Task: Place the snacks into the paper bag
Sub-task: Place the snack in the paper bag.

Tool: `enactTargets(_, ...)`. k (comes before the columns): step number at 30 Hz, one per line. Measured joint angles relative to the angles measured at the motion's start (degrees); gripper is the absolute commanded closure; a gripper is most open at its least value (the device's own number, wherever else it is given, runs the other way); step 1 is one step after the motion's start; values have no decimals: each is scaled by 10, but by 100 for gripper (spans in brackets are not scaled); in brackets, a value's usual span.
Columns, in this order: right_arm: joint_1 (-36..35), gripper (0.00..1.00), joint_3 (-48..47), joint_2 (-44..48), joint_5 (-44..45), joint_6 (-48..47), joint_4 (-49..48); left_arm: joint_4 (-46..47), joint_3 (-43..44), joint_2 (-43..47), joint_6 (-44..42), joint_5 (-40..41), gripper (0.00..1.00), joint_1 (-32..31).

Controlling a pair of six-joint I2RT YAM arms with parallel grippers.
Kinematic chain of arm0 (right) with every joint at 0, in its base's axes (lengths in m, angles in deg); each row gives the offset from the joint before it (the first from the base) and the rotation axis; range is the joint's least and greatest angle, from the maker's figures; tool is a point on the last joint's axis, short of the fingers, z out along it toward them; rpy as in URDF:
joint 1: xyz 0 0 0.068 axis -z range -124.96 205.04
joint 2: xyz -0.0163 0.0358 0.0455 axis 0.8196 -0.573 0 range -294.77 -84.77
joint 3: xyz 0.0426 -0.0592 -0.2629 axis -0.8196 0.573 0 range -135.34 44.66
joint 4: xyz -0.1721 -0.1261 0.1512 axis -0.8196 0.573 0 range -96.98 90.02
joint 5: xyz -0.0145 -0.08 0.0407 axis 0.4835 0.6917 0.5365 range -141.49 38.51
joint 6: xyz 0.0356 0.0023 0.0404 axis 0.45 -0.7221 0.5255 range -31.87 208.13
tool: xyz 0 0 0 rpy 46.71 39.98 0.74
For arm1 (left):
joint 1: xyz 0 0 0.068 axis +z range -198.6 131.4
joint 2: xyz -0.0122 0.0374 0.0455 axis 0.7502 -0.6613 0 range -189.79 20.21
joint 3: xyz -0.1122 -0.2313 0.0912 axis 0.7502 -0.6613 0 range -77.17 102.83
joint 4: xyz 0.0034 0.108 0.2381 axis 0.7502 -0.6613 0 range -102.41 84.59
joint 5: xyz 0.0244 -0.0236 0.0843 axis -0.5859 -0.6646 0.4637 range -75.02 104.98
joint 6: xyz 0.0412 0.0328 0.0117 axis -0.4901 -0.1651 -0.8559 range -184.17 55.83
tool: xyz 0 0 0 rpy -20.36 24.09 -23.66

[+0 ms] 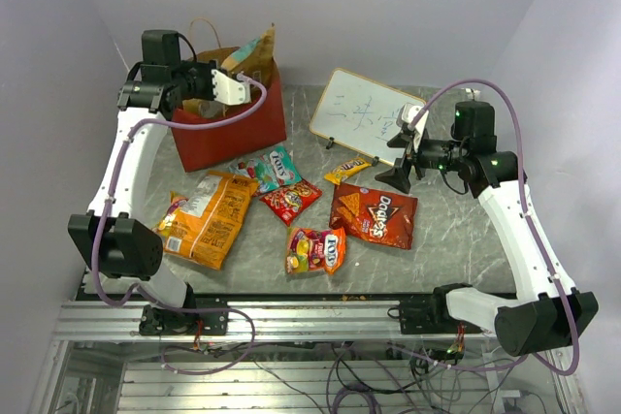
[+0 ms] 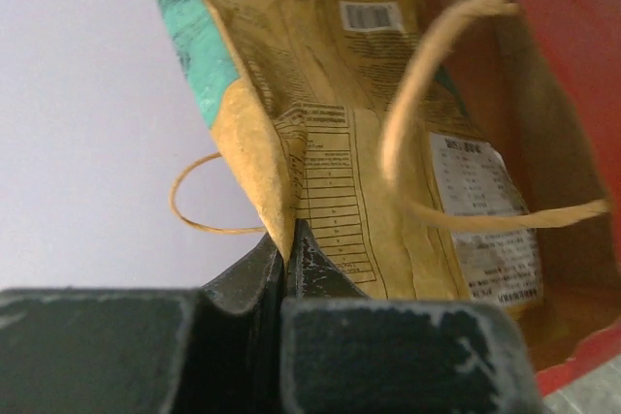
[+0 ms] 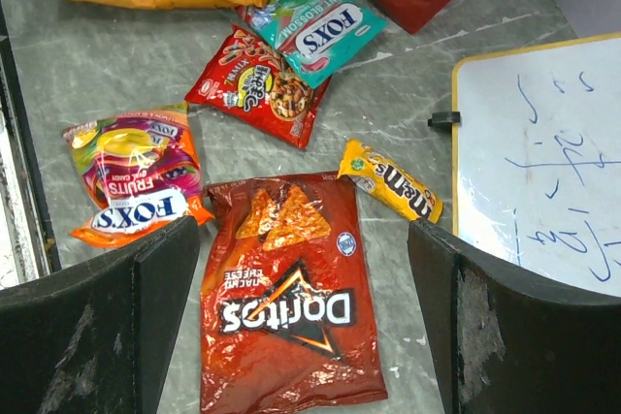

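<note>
Only the left wrist view shows the left gripper [image 2: 288, 244] pinching the edge of the tan chip bag [image 2: 359, 143]. This bag stands with its long axis upward in the paper bag [image 1: 233, 133]. The right gripper [image 3: 299, 239] is spread wide.

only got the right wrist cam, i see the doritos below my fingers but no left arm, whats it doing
Observer: The left gripper is shut on the edge of a tan chip bag, holding it in the mouth of the paper bag.
Operator: is it all the way in
Observer: No. From the top view, the chip bag's upper end sticks up above the paper bag's rim.
Operator: anything snagging it
Observer: One twisted handle has flopped inward and loops across the chip bag's face.
Operator: is the left arm in my way
Observer: No. It is at the far left, over the paper bag. The right gripper is open on the right, beside the whiteboard.
</note>
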Motion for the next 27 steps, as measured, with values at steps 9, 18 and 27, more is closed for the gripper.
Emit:
enactTargets(9,1,11,3,0,-5,2,-7,1,-73,10,12,-11,93,12)
enactTargets(18,1,11,6,0,-10,4,-10,4,-90,21,35,-13,93,14)
enactTargets(27,1,11,13,0,-12,6,-12,49,-132,26,65,-8,93,14)
